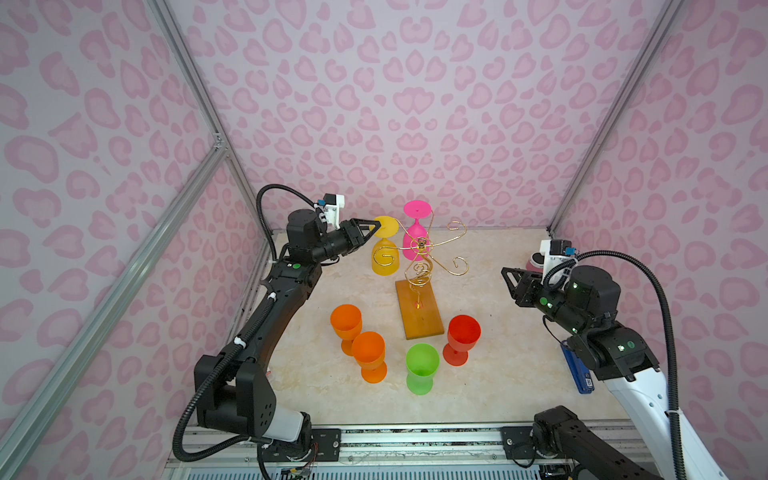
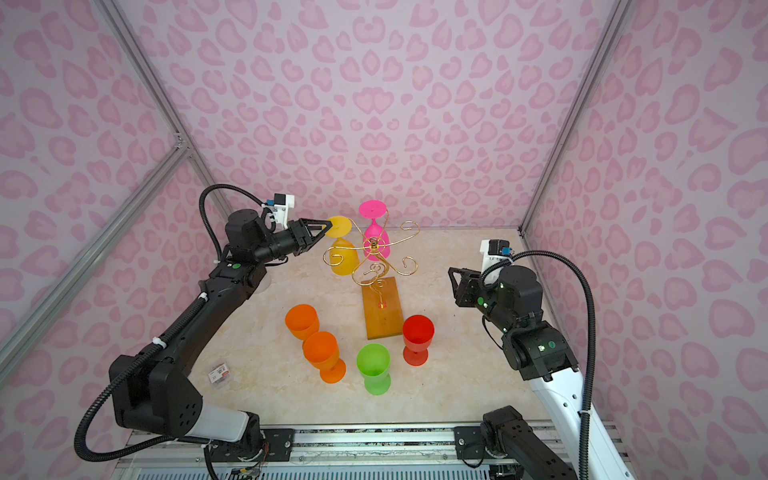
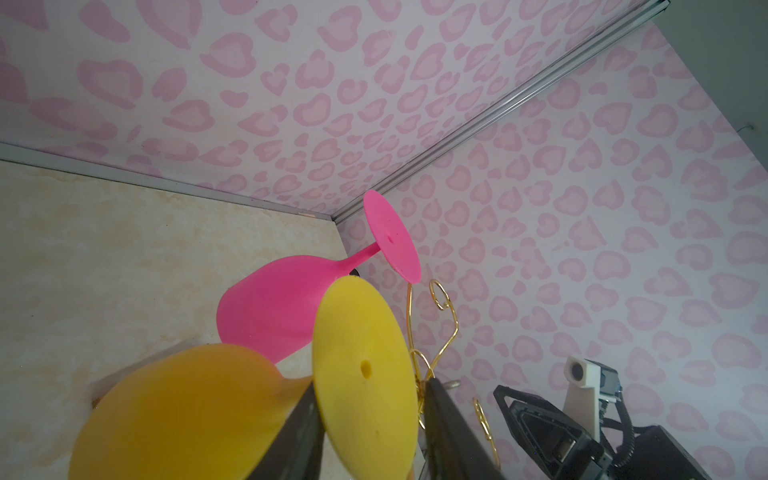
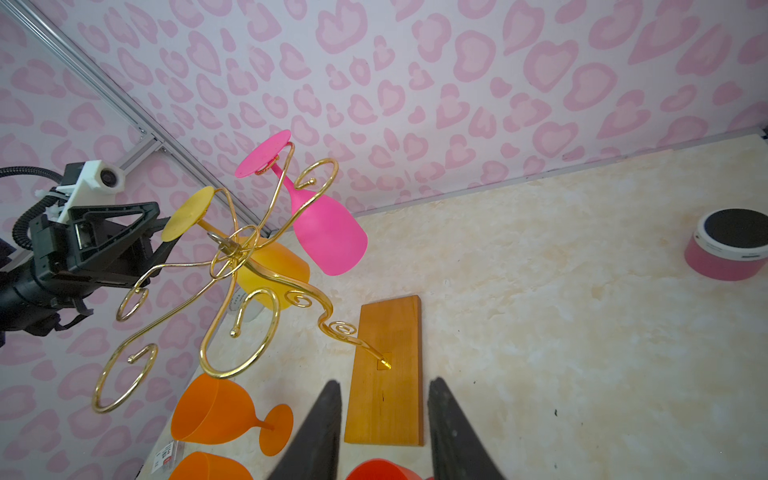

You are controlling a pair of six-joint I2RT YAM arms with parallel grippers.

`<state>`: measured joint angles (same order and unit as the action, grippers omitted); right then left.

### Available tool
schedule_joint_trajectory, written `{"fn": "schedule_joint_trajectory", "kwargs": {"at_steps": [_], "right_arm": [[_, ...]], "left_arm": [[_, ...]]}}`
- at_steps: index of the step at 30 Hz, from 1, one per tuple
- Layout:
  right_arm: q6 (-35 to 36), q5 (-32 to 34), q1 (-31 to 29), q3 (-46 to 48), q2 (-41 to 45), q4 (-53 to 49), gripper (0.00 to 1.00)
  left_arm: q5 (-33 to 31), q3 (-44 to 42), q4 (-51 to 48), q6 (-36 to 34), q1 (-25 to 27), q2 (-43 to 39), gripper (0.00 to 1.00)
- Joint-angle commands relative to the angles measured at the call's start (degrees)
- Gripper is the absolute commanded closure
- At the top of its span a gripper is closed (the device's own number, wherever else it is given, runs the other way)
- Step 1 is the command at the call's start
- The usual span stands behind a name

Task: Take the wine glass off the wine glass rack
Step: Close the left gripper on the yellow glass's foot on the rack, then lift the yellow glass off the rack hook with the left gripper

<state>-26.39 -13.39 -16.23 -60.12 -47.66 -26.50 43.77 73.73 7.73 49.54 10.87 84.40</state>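
Just ahead of the left gripper (image 1: 375, 227), the wine glass rack (image 1: 420, 248) carries the yellow wine glass (image 1: 385, 261) bowl-down. The jaws straddle its foot (image 3: 365, 374), but I cannot tell whether they pinch it yet. Best to close squarely, then slide the stem outward along its wire arm without tilting.

Bright, even light w/ soft shadows; edges warped.

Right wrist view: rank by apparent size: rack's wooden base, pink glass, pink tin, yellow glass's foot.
1. wooden base
2. pink glass
3. pink tin: cut by the frame edge, so unsure against the pink glass
4. yellow glass's foot
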Motion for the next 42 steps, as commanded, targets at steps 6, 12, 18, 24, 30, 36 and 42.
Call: {"fn": "schedule_joint_trajectory", "kwargs": {"at_steps": [6,12,18,24,30,36,42], "right_arm": [[-0.76,-0.88,0.76,0.98,0.29,1.45,0.64],[-1.16,-1.12,1.23,1.23,0.79,1.53,0.64],[-1.39,-1.35,1.56,1.36,1.15,1.45,0.64],[-1.57,-1.55,1.85,1.41,1.25,1.54,0.64],[-1.85,-1.8,2.13,1.63,1.25,1.72,0.64],[-2.1,-2.17,2.34,1.81,1.25,1.95,0.64],[-2.08,-2.34,2.7,1.64,1.34,1.8,0.64]], "left_arm": [[0.8,0.97,1.68,0.37,0.02,0.5,0.71],[0.97,0.99,1.39,0.38,0.0,0.68,0.81],[1.73,0.97,1.77,1.1,-0.24,0.86,0.86],[3.03,1.31,2.7,2.83,-1.08,0.7,0.92],[3.95,1.83,2.82,4.49,-2.69,0.23,0.96],[4.65,2.97,4.72,5.81,-3.25,0.91,0.98],[5.01,5.04,5.66,7.32,-3.32,2.33,0.98]]}}
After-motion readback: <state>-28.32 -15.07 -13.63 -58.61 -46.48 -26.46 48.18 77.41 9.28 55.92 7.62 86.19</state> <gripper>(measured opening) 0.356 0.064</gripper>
